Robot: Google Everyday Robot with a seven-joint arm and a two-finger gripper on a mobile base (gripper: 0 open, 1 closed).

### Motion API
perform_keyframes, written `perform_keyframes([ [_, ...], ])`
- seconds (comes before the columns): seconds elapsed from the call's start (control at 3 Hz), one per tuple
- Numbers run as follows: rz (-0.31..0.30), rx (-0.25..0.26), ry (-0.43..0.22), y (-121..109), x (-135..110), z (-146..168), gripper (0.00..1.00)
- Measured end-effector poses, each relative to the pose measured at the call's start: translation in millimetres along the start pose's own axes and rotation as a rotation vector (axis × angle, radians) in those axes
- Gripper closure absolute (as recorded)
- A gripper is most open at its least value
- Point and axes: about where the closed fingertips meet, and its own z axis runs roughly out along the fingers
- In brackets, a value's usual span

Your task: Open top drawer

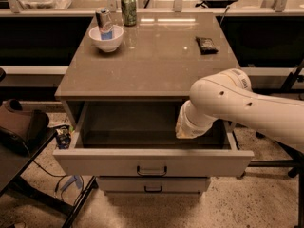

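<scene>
Well, the top drawer (104,161) is pulled out wide under the surface (156,65). My tool (184,130) is inside it, at the right side. I cannot tell its state. I cannot read the green can (128,9).

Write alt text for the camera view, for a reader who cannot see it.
The top drawer stands pulled open below a grey cabinet top. The robot's arm reaches in from the right, its hand inside the drawer's right part. A bowl and cans sit on top.
</scene>
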Motion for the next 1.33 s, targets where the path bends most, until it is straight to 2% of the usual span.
perform_keyframes([
  [0.33,0.003,-0.007,-0.003,4.6,-0.2,2.2,1.0],
  [1.0,0.041,-0.106,-0.005,63.2,6.8,14.8,1.0],
  [1.33,0.041,-0.107,-0.005,63.2,6.9,14.8,1.0],
])
